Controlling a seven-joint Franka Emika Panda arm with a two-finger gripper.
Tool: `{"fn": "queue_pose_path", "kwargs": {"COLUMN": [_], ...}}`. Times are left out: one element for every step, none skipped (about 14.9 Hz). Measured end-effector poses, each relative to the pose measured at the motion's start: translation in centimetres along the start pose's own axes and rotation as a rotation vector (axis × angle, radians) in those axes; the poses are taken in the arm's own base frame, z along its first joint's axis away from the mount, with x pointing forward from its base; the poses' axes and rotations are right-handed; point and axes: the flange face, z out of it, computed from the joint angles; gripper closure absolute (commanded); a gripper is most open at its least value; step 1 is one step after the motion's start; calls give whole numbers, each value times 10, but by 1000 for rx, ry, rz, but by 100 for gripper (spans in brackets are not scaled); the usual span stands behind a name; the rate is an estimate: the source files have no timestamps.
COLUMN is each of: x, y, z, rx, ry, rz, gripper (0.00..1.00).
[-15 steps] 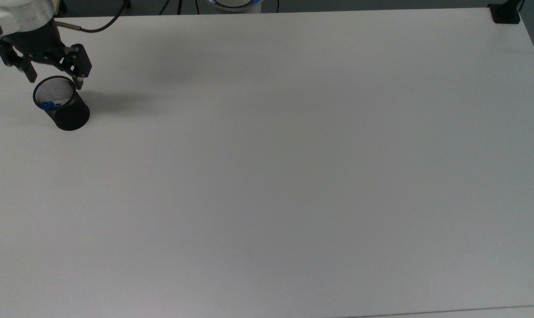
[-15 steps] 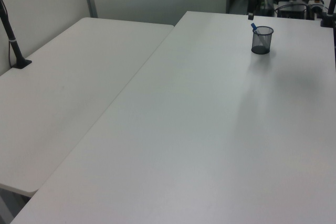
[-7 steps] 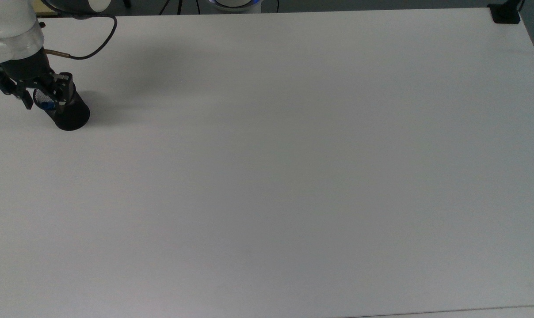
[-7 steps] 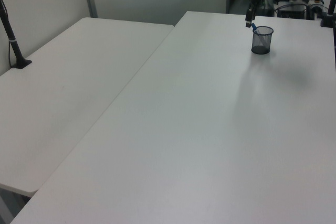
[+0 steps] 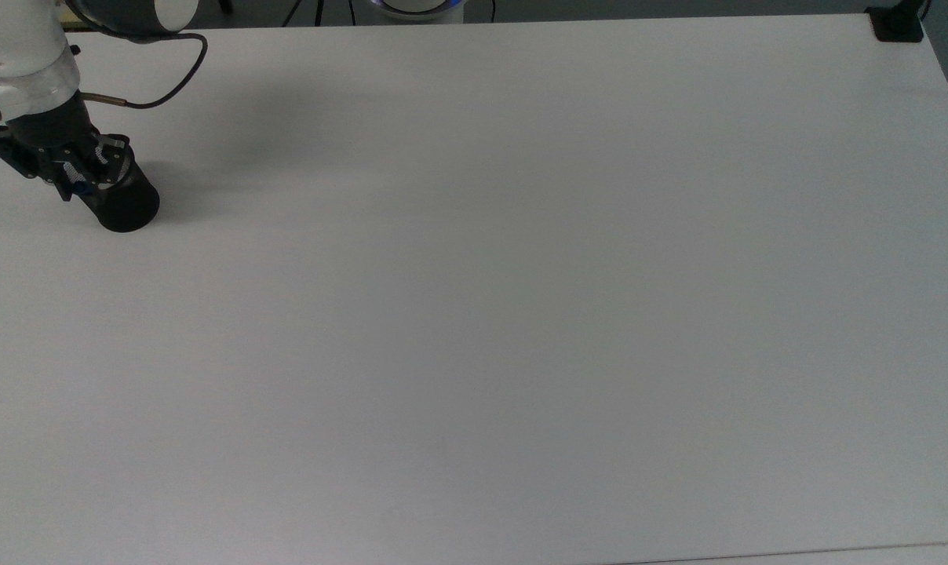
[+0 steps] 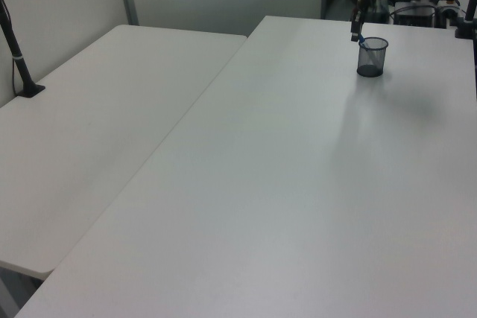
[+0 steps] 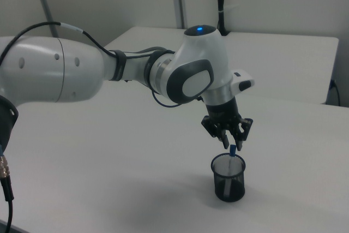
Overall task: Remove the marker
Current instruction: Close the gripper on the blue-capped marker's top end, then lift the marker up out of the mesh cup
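A black mesh cup point(image 5: 125, 205) stands near the top view's left edge, and it also shows as the cup point(image 7: 229, 178) and the cup point(image 6: 372, 57). The marker point(image 7: 232, 150) leans inside it, its blue cap poking just above the rim; in the top view the marker point(image 5: 82, 188) is a blue spot at the cup's mouth. My gripper point(image 7: 232, 143) hangs right over the mouth, open, with one finger on each side of the cap and small gaps still showing. The marker's barrel shows through the cup's mesh.
The cup stands on the wide white table point(image 5: 474, 314). A black cable point(image 5: 172, 86) loops from my wrist. A black clamp point(image 5: 898, 23) sits at the top view's far right corner. A second white table point(image 6: 97, 124) adjoins on the left view's left.
My gripper has come down from above and behind the cup onto its mouth, and its fingers have narrowed around the marker's cap. Cup and marker have stayed in place.
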Motion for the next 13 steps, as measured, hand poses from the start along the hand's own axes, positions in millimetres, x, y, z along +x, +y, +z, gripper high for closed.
{"fn": "queue_pose_path", "kwargs": {"x": [-1, -3, -4, -4, -4, -4, -4, -4, -4, -4, -3, -3, -3], "y": [2, 4, 5, 5, 5, 5, 5, 5, 5, 6, 7, 8, 9], "z": [1, 2, 2, 3, 2, 3, 3, 2, 2, -1, -5, -12, -22], "rx": [-1, -1, -1, -1, -2, -2, -2, -2, -3, -5, -9, -14, -20], "ry": [-2, -5, -6, -7, -7, -7, -7, -7, -5, -2, 4, 14, 27], "rz": [-8, -10, -10, -10, -11, -11, -11, -11, -10, -10, -9, -7, -5], "gripper": [80, 82, 84, 84, 84, 84, 84, 84, 84, 84, 84, 84, 84]}}
